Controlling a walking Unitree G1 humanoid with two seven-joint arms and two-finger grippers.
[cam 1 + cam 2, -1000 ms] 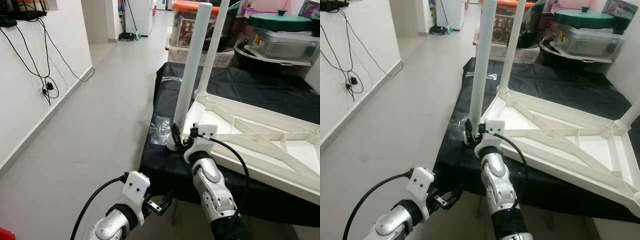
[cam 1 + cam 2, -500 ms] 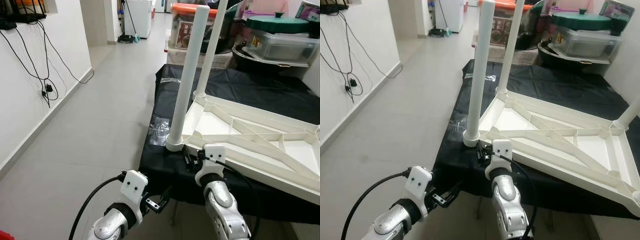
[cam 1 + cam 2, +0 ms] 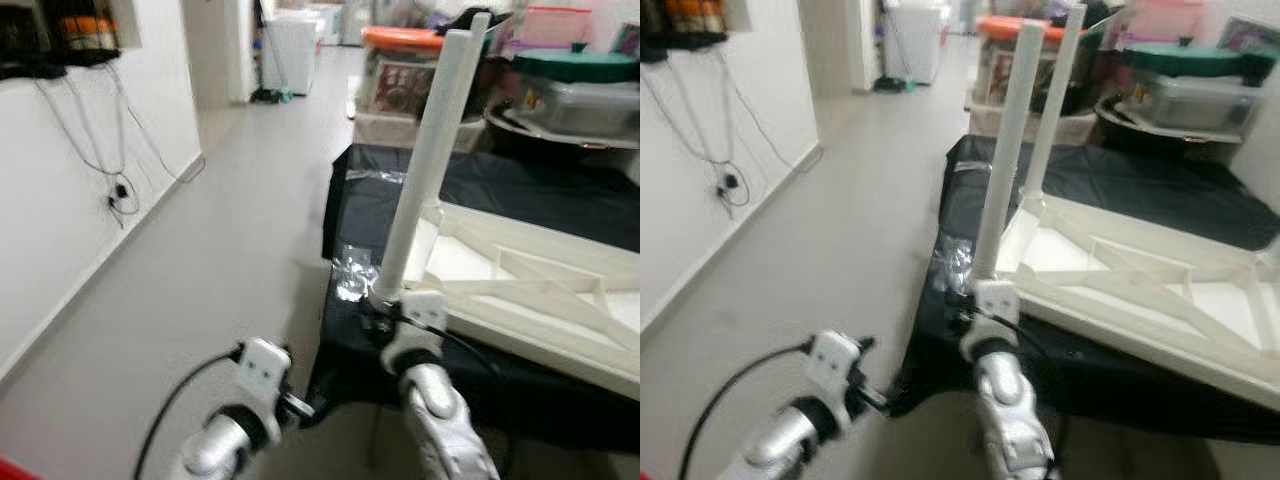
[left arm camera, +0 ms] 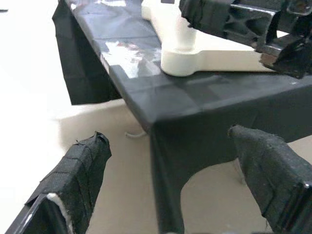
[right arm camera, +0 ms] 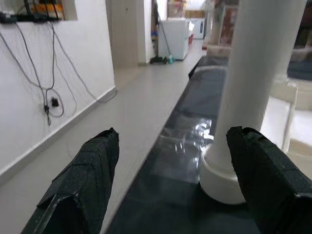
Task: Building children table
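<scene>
A white children's table lies upside down on a black-covered surface, its ribbed underside facing up. One white leg stands upright in the near left corner socket, and a second leg rises behind it. My right gripper is just in front of the near leg's base, open, with that base between its fingers but closer to one of them. My left gripper hangs lower, in front of the cover's edge, open and holding nothing.
Crinkled clear plastic lies on the cover beside the leg's base. Behind the table are stacked storage boxes, one with an orange lid and one with a green lid. A white wall with hanging cables borders the tiled floor on the left.
The whole view has shifted and blurred, so the camera moved. My right gripper left the leg's base, drew back below it, and now sits close in front of it again.
</scene>
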